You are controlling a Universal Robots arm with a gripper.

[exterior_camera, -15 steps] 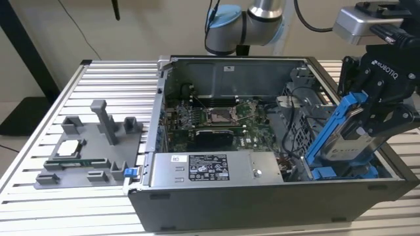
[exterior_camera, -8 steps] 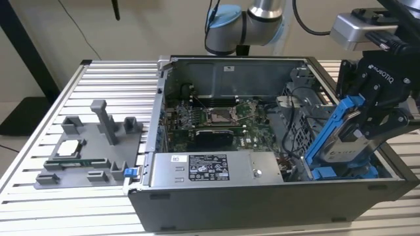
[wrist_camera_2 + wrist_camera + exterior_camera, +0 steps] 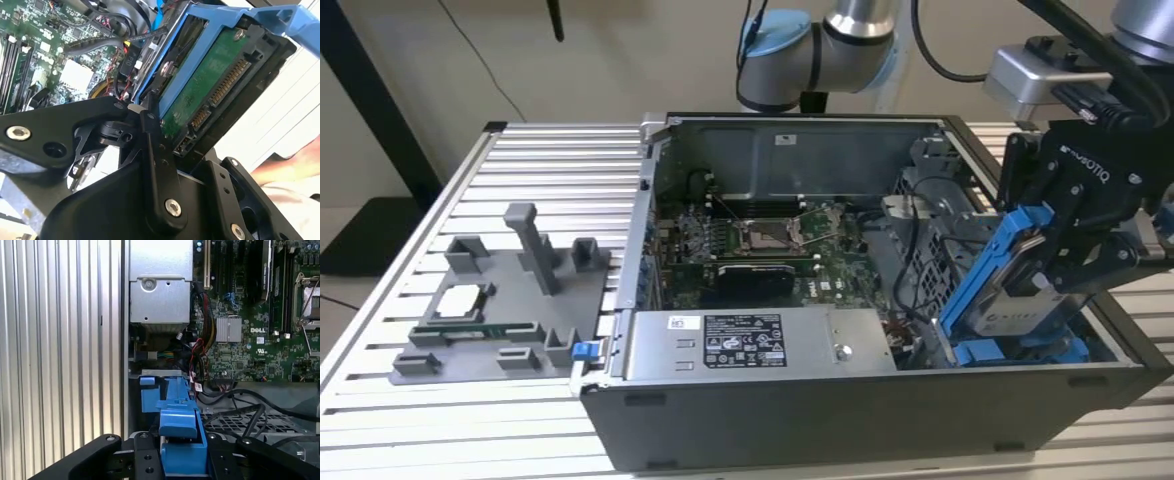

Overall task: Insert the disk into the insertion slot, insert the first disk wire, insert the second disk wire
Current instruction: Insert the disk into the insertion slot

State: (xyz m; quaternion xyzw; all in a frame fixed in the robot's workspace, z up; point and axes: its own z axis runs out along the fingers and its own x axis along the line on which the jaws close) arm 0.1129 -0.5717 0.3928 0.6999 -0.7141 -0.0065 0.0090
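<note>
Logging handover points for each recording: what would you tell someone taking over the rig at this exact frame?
The gripper is shut on the disk, which it holds tilted in its blue carrier over the open computer case, at the exterior view's right.
The insertion slot lies just below the disk, with its blue tabs showing. I cannot tell whether the disk's lower end touches it.
Done: the disk is in hand at the slot.
Left: the disk is not seated. Its connector is bare in the second wrist view, so neither wire is plugged in.
</note>
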